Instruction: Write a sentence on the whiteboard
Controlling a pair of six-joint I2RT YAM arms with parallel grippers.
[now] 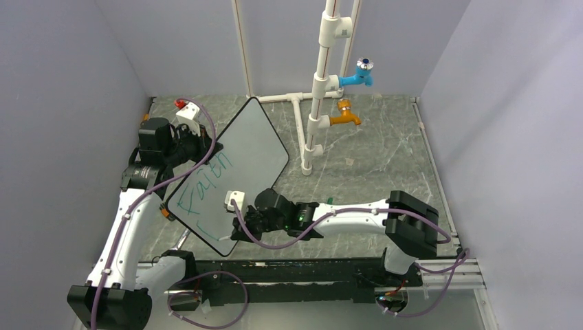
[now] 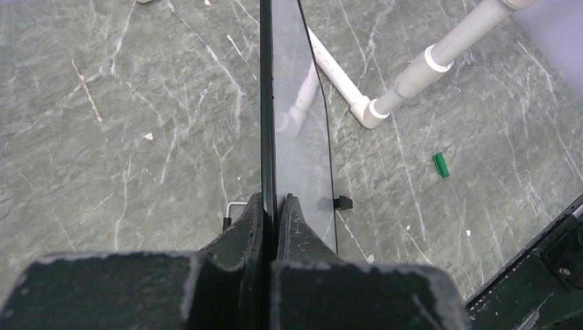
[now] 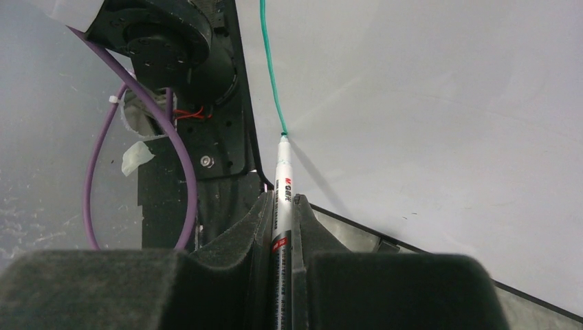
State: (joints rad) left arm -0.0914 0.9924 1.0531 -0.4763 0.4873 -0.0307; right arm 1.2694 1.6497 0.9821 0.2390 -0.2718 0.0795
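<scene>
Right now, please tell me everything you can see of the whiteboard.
The whiteboard is a flat white rectangle with rounded corners, a thin black rim and a small black foot. Its face looks glossy. The left tool is shut on its edge and holds it tilted. Green writing reads "Faith", with one more stroke begun below. The marker in the right tool touches its face with the tip.
</scene>
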